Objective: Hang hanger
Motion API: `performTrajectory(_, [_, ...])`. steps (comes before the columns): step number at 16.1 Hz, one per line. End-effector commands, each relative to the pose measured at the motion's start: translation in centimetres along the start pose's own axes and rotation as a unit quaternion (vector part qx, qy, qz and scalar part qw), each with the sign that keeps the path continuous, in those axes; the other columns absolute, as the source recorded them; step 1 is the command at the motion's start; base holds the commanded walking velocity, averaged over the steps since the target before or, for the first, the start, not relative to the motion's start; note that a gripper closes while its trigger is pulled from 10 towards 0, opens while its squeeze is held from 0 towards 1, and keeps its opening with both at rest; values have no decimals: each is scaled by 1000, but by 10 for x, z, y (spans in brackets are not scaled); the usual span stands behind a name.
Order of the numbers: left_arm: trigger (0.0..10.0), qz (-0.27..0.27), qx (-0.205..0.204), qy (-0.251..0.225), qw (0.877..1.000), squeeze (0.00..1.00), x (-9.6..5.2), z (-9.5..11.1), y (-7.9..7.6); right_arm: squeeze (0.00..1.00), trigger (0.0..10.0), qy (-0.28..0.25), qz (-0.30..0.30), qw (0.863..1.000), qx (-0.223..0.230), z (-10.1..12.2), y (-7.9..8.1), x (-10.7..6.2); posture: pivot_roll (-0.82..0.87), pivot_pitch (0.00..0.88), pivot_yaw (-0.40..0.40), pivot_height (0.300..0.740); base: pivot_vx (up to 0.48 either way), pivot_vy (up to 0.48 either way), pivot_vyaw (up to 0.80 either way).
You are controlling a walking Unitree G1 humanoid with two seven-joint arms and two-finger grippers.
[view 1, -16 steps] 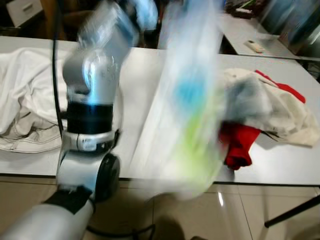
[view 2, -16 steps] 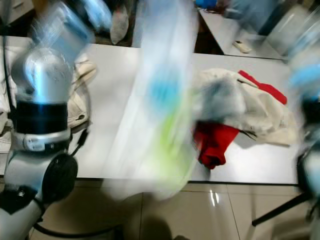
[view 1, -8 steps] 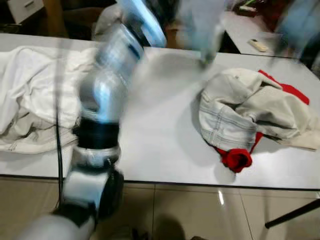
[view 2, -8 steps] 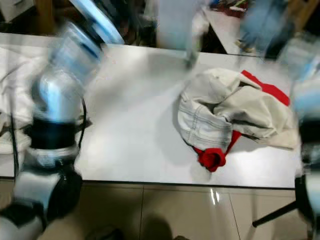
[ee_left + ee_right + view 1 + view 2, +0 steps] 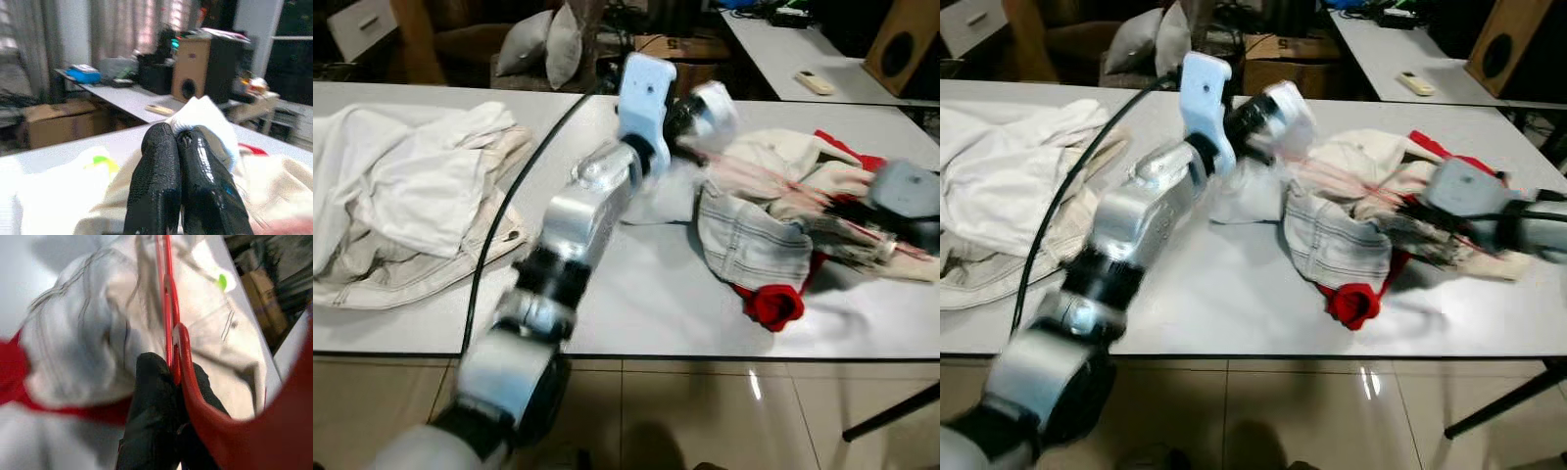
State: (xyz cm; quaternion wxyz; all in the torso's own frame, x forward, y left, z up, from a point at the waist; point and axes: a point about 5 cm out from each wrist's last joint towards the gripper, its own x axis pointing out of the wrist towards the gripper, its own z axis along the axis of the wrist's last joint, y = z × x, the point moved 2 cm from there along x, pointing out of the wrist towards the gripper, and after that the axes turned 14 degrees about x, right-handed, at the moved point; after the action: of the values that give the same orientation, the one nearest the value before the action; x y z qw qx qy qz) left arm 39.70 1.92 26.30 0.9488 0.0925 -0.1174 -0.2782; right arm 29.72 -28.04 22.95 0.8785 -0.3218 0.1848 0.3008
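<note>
A red hanger (image 5: 168, 308) is held over the pile of clothes at the right of the white table (image 5: 636, 304); in the eye views it is a blurred red streak (image 5: 1361, 191). My right gripper (image 5: 171, 372) is shut on the hanger's thick red end. My left arm reaches across the table, and its gripper (image 5: 178, 139) is shut with a fold of white shirt (image 5: 200, 115) at the fingertips. The white shirt (image 5: 656, 191) lies on the table against the pile.
The pile holds a cream denim garment (image 5: 754, 235) and a red garment (image 5: 771, 305). White clothes (image 5: 401, 196) cover the table's left side. Behind stand a second table with a remote (image 5: 815, 86), a speaker (image 5: 901, 44) and pillows (image 5: 548, 39).
The white shirt was held up in front of me, blurred. Both arms have since dropped toward the table, and the shirt and hanger are now held at the clothes pile.
</note>
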Motion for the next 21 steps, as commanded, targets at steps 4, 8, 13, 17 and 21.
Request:
performTrajectory(4, [10000,40,19,45,998,0,1,-27,20,0,10000,3,49,999,18,9,4,-30,-63,0,11,740,0,0,0])
performTrajectory(8, [10000,-17,35,120,992,0,-24,-86,10,0,10000,-35,54,997,49,26,-2,-69,-67,0,19,740,0,0,0])
performTrajectory(13, [10000,-159,1,135,978,0,-58,-125,-35,0,10000,-99,-24,989,109,25,-15,-87,-67,0,16,740,0,0,0])
performTrajectory(17, [10000,-380,40,93,919,1000,-105,-98,-68,0,10000,-103,-63,979,166,15,1,-61,-45,0,-2,740,0,0,0])
performTrajectory(21, [10000,-457,83,96,880,1000,-132,-80,-71,0,10000,-126,-71,968,206,15,22,-39,-44,0,5,740,0,0,0])
